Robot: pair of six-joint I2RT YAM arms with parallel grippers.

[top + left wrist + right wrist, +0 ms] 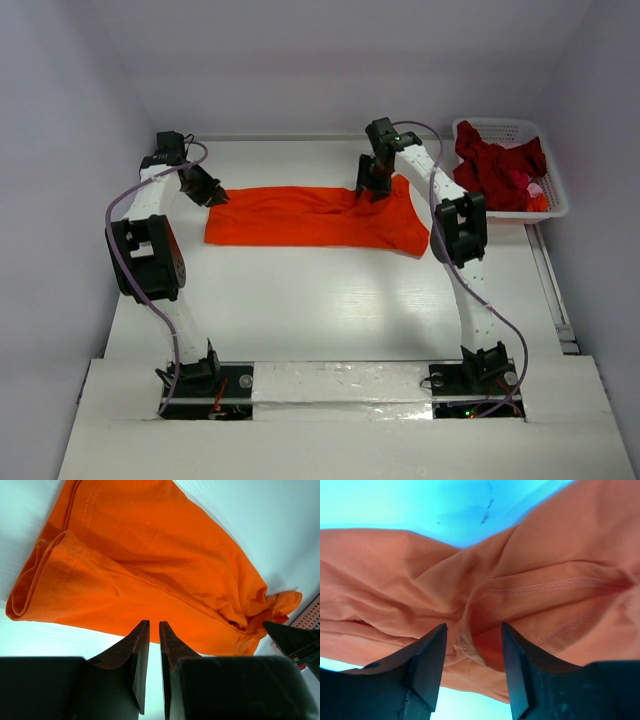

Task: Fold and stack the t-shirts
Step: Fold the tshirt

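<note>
The bright orange t-shirt point(310, 215) lies as a long folded strip across the far middle of the table. My left gripper point(210, 190) is at its left end. In the left wrist view its jaws point(154, 623) are nearly closed with only a thin slit between them, empty, just short of the shirt's hemmed edge point(125, 570). My right gripper point(370, 185) is down on the shirt's far edge towards the right. In the right wrist view it point(474, 626) is open, with a bunched seam of orange cloth point(470, 647) between the fingers. Dark red t-shirts point(495, 170) lie crumpled in the basket.
The white latticed basket point(560, 205) stands at the back right corner, beside the right arm. A corner of it shows in the left wrist view point(311, 616). The white table point(320, 300) runs from the shirt to the arm bases, with walls close on both sides.
</note>
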